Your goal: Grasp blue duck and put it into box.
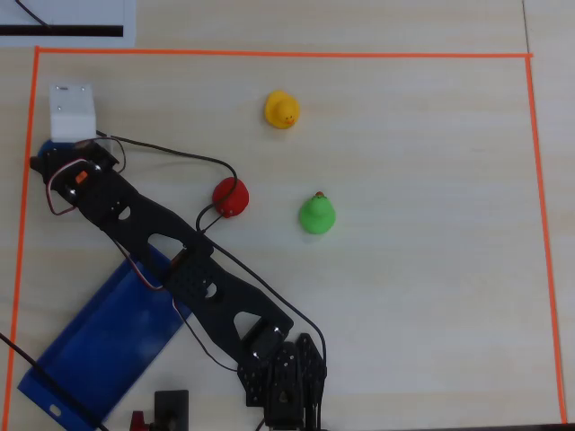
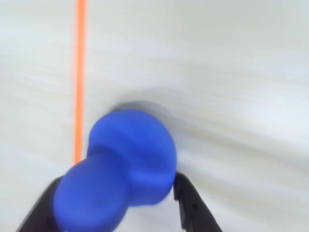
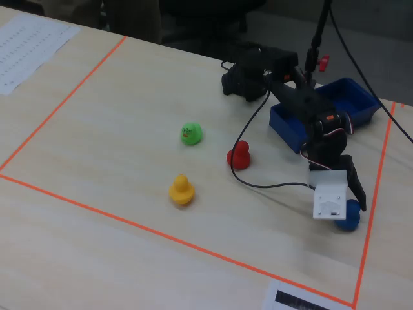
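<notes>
Black fingers [image 2: 193, 205] sit on either side of the blue duck [image 2: 120, 169] in the wrist view, spread just wide enough to take its body, the right one touching its flank; the left one shows only as a dark edge at the bottom corner, so whether they are actually squeezing it cannot be told. The gripper [image 3: 348, 205] hangs low over the table [image 3: 116, 129] beside the orange tape line [image 2: 79, 72], and in the fixed view the duck peeks out below the white camera block [image 3: 330, 197]. The box [image 1: 108, 337], a shallow dark-blue tray, lies beside the arm, apart from the duck; nothing shows on the part of its floor that is visible. Three other ducks stand on the table: one red duck [image 1: 229, 196], one green duck [image 1: 316, 214], one yellow duck [image 1: 282, 109].
</notes>
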